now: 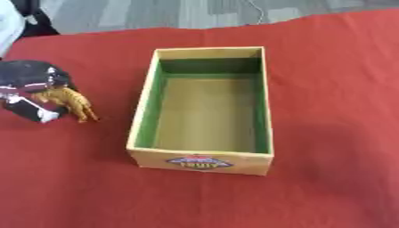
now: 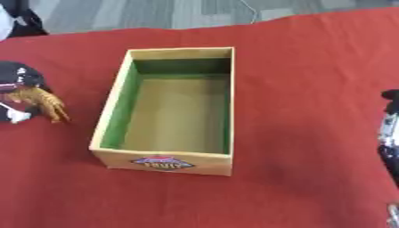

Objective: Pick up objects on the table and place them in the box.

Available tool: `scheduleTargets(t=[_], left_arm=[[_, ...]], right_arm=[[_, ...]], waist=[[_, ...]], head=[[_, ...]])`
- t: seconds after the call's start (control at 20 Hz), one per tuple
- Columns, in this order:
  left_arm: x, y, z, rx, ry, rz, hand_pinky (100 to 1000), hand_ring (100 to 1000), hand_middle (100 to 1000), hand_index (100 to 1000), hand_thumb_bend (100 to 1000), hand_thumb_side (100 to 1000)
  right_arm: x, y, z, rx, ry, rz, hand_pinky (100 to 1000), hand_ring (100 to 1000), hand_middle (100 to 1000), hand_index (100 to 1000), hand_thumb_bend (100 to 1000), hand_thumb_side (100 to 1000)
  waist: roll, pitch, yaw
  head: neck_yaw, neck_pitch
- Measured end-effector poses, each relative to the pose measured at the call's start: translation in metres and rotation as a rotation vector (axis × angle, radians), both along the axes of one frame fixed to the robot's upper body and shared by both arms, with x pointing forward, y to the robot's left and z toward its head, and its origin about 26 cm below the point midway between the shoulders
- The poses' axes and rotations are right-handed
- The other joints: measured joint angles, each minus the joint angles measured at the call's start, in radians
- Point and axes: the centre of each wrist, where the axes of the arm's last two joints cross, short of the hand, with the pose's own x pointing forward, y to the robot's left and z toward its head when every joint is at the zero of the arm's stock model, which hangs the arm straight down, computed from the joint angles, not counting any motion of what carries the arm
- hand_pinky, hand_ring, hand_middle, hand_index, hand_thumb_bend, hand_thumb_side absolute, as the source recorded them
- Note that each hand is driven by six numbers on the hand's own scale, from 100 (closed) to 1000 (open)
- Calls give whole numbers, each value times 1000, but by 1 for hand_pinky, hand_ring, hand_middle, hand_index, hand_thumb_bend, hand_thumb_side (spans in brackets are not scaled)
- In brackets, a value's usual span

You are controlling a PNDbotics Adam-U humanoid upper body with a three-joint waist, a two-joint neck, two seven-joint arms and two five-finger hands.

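At the left edge of the frame the left hand (image 1: 31,89) has its fingers curled round a small tan toy animal (image 1: 71,103), whose legs stick out toward the lower right. Whether the toy is lifted off the red tablecloth (image 1: 327,80) or rests on it cannot be told.

The likeliest trouble from here is the toy slipping out on the way across, since only part of it seems to be inside the fingers and the legs hang free. Those legs could also catch on the near side wall of the box (image 1: 143,111) if the hand travels too low, which might shove the box or knock the toy loose outside it.

The box is an open cardboard carton in the middle of the frame, with green inner walls, a plain brown floor and a printed label (image 1: 199,162) on its front face. Nothing lies in it.

The right hand (image 2: 388,133) shows only as a dark sliver at the right edge of the right eye view; its fingers cannot be made out.
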Motion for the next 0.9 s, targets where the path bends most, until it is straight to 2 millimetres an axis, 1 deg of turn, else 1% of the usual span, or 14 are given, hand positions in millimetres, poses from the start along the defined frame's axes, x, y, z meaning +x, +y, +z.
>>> scheduleTargets(t=[0.1,0.2,0.45,0.5,0.55,0.7,0.8,0.85,0.9], left_arm=[[0,0,0,-11,1,1,878,817,639,774,152,434],[0,1,-1,-19,4,8,872,808,627,760,147,440],[0,1,-1,-34,10,26,846,781,601,723,100,447],[0,1,-1,-36,11,29,837,770,586,705,100,443],[0,1,-1,-39,12,32,825,758,568,676,100,422],[0,1,-1,-47,13,34,800,736,536,586,100,399],[0,1,-1,-55,12,32,786,722,519,543,100,397],[0,1,-1,-59,12,31,783,718,516,536,100,392],[0,1,-1,-63,12,30,763,705,508,521,100,353]], right_arm=[[0,1,0,4,0,-2,865,569,400,761,100,464],[0,2,-1,6,2,-1,865,569,400,761,100,463],[0,2,-1,9,4,-2,867,569,399,762,100,462],[0,2,-1,10,4,-3,867,569,399,762,100,462],[0,2,-1,10,4,-3,868,569,399,762,100,462],[0,2,-1,12,5,-5,868,570,399,762,100,462],[0,2,-1,14,6,-6,869,570,399,763,100,461],[0,2,-1,15,6,-6,869,570,399,763,100,461],[0,3,-2,16,6,-6,869,570,399,763,100,460]], waist=[[0,0,0],[0,0,0],[0,0,-2],[0,0,-3],[0,0,-3],[0,0,-3],[0,0,-4],[0,0,-5],[0,0,-5]], head=[[0,0],[0,0],[1,0],[1,0],[1,0],[1,0],[1,0],[1,0],[1,0]])
